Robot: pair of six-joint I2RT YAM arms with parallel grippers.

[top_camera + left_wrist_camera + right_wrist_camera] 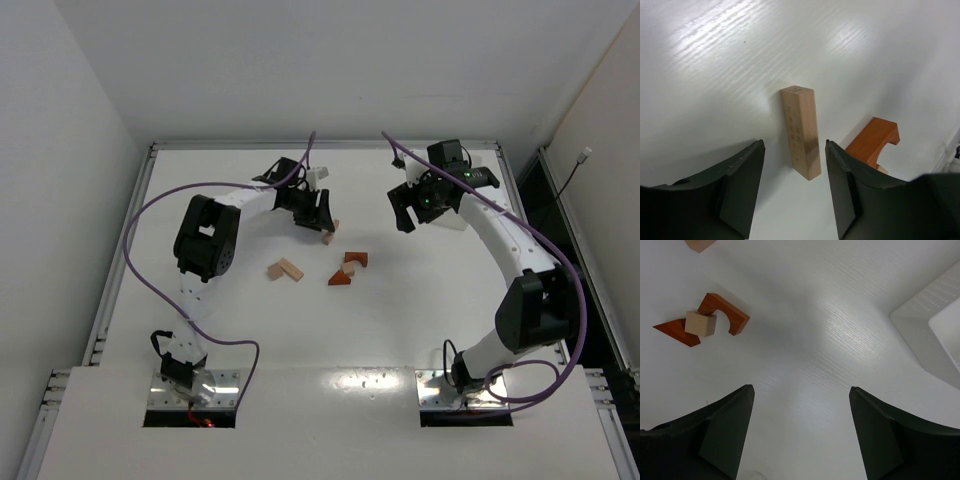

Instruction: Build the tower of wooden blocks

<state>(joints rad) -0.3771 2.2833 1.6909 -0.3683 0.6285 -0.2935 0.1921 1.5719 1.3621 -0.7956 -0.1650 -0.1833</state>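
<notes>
While the left gripper (794, 146) is hovering low over the bench (230, 320), its fingers are standing apart on either side of a long tan block (801, 131). The block is lying flat just above the middle of the overhead view. In the left wrist view a strip of bench is showing between the block and the left finger. A thinner gap is showing at the right finger, so neither pad seems to be touching the block.

Just beyond the right finger, a reddish-brown arch block (875, 139) is lying close by, and the finger is hiding part of it. In the overhead view a tan cube (350, 270) is sitting between the arch and a reddish-brown wedge (340, 279), touching both. To the left of this cluster, a pair of tan blocks (285, 270) is lying flat, the two touching each other.

The right gripper (801, 388) is hanging at the upper right of the overhead view, well apart from the blocks. Its fingers are spread wide over white bench surface. A white tray (925, 325) is lying at the right edge of its wrist view.
</notes>
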